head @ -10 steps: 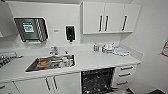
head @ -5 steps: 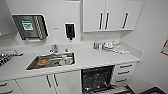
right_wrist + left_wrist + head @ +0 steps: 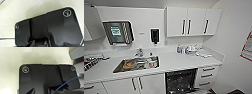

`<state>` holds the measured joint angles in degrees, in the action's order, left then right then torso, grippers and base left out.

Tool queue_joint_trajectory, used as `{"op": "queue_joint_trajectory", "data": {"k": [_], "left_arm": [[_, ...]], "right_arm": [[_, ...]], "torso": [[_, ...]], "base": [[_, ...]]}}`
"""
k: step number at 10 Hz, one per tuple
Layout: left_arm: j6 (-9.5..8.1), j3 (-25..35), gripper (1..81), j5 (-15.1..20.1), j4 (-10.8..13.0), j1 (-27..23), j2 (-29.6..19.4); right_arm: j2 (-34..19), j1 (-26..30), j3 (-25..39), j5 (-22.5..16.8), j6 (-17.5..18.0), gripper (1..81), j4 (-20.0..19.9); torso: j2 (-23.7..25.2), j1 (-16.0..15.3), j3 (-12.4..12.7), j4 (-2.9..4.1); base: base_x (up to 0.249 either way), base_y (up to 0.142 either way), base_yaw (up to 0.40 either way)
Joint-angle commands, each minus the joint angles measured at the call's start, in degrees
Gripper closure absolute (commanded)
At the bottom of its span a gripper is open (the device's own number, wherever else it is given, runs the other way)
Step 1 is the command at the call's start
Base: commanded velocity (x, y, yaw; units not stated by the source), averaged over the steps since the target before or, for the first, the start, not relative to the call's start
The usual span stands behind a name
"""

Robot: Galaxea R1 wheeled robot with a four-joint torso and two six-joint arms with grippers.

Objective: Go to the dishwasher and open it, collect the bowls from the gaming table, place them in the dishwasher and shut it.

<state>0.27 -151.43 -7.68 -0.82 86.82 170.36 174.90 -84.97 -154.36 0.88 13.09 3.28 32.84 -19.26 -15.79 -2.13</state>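
White kitchenette counter (image 3: 184, 62), open dishwasher (image 3: 180, 81) beneath, dark cavity facing outward; hand states untellable.

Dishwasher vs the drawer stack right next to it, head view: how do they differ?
The dishwasher stands open, showing a dark inside with wire racks; the drawers are all shut. The dishwasher opening is black, the drawers white with dark bar handles. The dishwasher is one wide bay; the drawers are a narrower stack. Both sit under the same white counter.
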Motion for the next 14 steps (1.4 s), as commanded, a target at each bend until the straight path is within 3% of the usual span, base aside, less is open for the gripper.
{"op": "queue_joint_trajectory", "data": {"k": [1, 5, 6, 7, 10, 11, 14], "left_arm": [[0.52, 0.08, 1.0, 2.85, 0.47, -1.96, -0.02], [0.52, 0.08, 1.0, 2.85, 0.47, -1.87, 0.06], [0.52, 0.08, 1.0, 2.85, 0.47, -1.87, -0.02], [0.52, 0.08, 1.0, 2.85, 0.47, -1.87, -0.02], [0.52, 0.08, 1.0, 2.85, 0.47, -1.87, 0.07], [0.52, 0.17, 1.0, 2.85, 0.47, -1.87, 0.15], [0.52, 0.17, 1.0, 2.85, 0.47, -1.87, 0.24]], "right_arm": [[0.21, 2.65, 0.21, -3.07, -0.17, 1.0, 0.5], [0.21, 2.83, 0.21, -3.07, -0.17, 1.0, 0.59], [0.21, 2.74, 0.21, -3.07, -0.17, 1.0, 0.59], [0.21, 2.74, 0.21, -3.07, -0.17, 1.0, 0.68], [0.21, 2.83, 0.12, -3.07, -0.17, 1.0, 0.68], [0.21, 2.91, 0.12, -3.07, -0.17, 1.0, 0.68], [0.13, 3.08, 0.12, -3.07, -0.17, 1.0, 0.68]], "torso": [[-5.49, 3.56, -0.09, 0.0], [-12.33, 8.04, 0.72, 0.0], [-14.51, 9.46, 2.05, 0.0], [-16.33, 10.64, 5.01, 0.0], [-20.87, 13.51, 8.88, 0.0], [-22.93, 14.84, 5.29, 0.0], [-27.41, 17.81, 7.41, 0.0]], "base": [[0.0, 0.0, 0.0], [0.0, 0.0, 0.0], [0.0, 0.0, 0.0], [0.0, 0.0, 0.0], [0.0, 0.0, 0.0], [0.0, 0.0, 0.0], [0.0, 0.0, 0.0]]}}
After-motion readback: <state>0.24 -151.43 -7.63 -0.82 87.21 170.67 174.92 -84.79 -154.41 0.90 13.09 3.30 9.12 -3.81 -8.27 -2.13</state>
